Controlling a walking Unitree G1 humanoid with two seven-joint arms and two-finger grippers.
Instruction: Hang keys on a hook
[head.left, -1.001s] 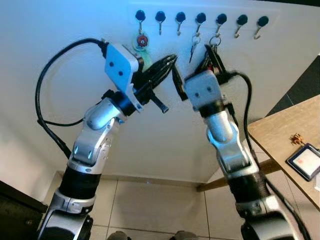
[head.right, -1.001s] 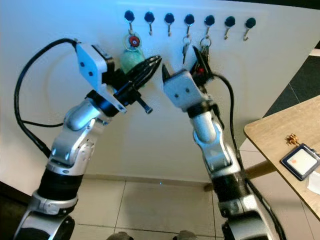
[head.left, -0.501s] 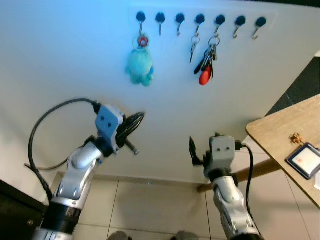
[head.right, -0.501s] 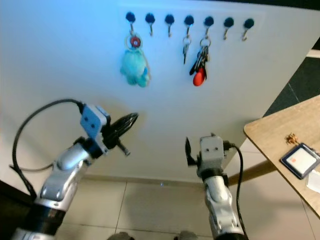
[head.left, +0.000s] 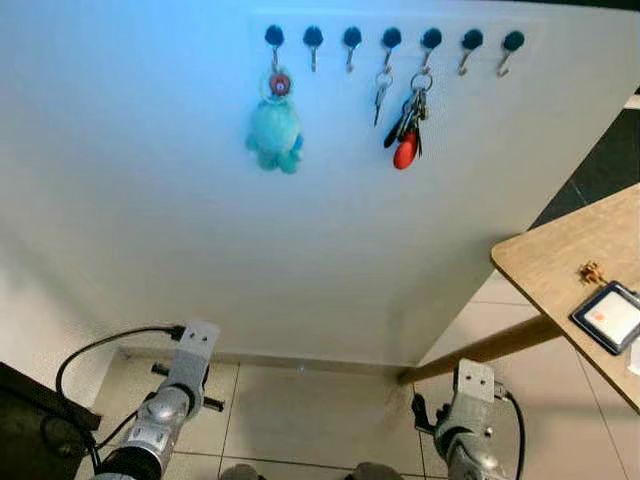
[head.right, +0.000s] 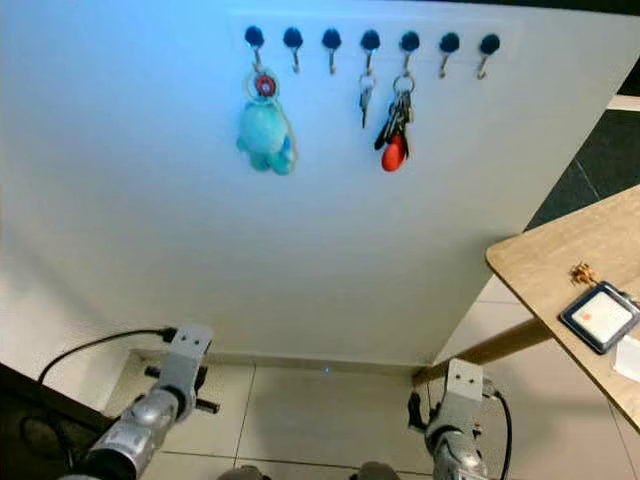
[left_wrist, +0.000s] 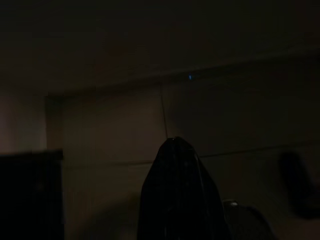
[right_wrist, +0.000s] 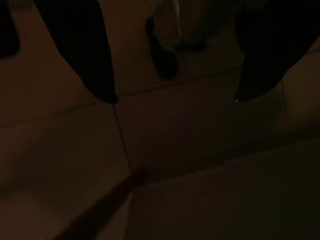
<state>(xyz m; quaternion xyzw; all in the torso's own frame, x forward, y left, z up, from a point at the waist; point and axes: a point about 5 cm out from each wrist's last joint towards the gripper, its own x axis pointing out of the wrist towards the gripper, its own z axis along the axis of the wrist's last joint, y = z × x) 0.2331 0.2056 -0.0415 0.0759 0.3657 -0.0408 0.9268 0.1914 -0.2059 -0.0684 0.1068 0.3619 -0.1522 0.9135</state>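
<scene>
Jaws first: on our left gripper (left_wrist: 180, 190) the two black fingers lie pressed together into one dark point and carry nothing, while on our right gripper (right_wrist: 175, 75) the fingers (right_wrist: 80, 50) stand wide apart over the dim floor tiles (right_wrist: 200, 150), also with nothing between them. Both arms hang low near the tiled floor, the left arm (head.left: 170, 400) with its black cable on one side and the right arm (head.left: 468, 420) on the other, well below the hook rail. Going along the row of hooks (head.left: 390, 40) on the white wall (head.left: 200, 220) from left to right, we see a teal plush keyring (head.left: 275, 125) on the first hook, two bare hooks, a small set of keys (head.left: 381, 95) on the fourth, the bunch of keys with a red fob (head.left: 408, 130) on the fifth, and two bare hooks at the end. Further right a wooden table (head.left: 550, 270) carries a card holder (head.left: 610, 315) and a small brass-coloured object we cannot identify. We judge the hanging step done, since the keys dangle freely from a hook and neither gripper touches them. Next we would only need to keep both arms clear of the wall and confirm the ring sits fully over its hook.
</scene>
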